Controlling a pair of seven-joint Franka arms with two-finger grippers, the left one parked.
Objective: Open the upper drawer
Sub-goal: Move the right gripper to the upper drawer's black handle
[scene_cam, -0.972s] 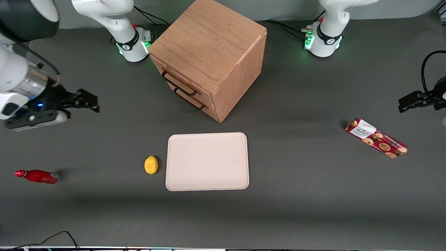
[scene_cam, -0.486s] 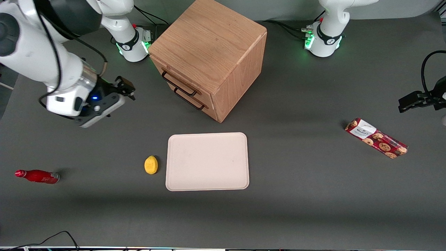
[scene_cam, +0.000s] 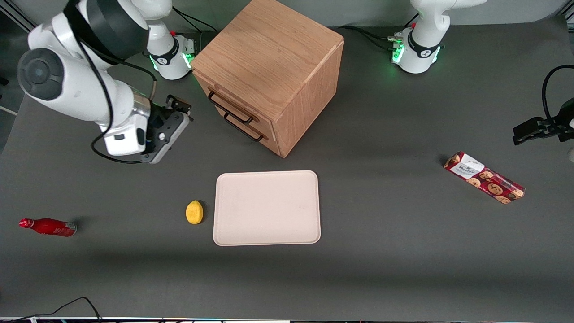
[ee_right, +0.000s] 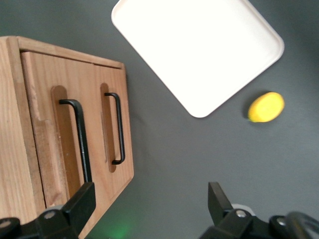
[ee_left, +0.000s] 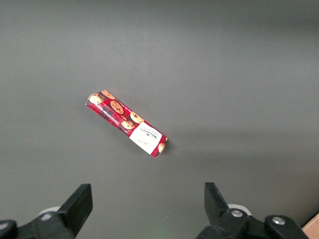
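The light-brown wooden cabinet (scene_cam: 269,58) stands toward the back middle of the table, both drawers shut. The upper drawer (scene_cam: 223,98) carries a thin black bar handle (scene_cam: 230,108), also seen in the right wrist view as the handle (ee_right: 81,144) nearer the cabinet's top. The bottom drawer's handle (scene_cam: 244,128) (ee_right: 119,128) sits just below it. My right gripper (scene_cam: 180,104) (ee_right: 148,209) hovers in front of the drawers, a short gap from the handles. It is open, with nothing between its fingers (ee_right: 79,205).
A pale rectangular tray (scene_cam: 267,207) (ee_right: 199,50) lies nearer the front camera than the cabinet, with a yellow lemon (scene_cam: 194,211) (ee_right: 266,107) beside it. A red bottle (scene_cam: 48,227) lies toward the working arm's end. A cookie packet (scene_cam: 484,177) (ee_left: 127,122) lies toward the parked arm's end.
My right arm has swung in from the working arm's end of the table toward the cabinet's front. The gripper has stayed open, and the drawers have not moved.
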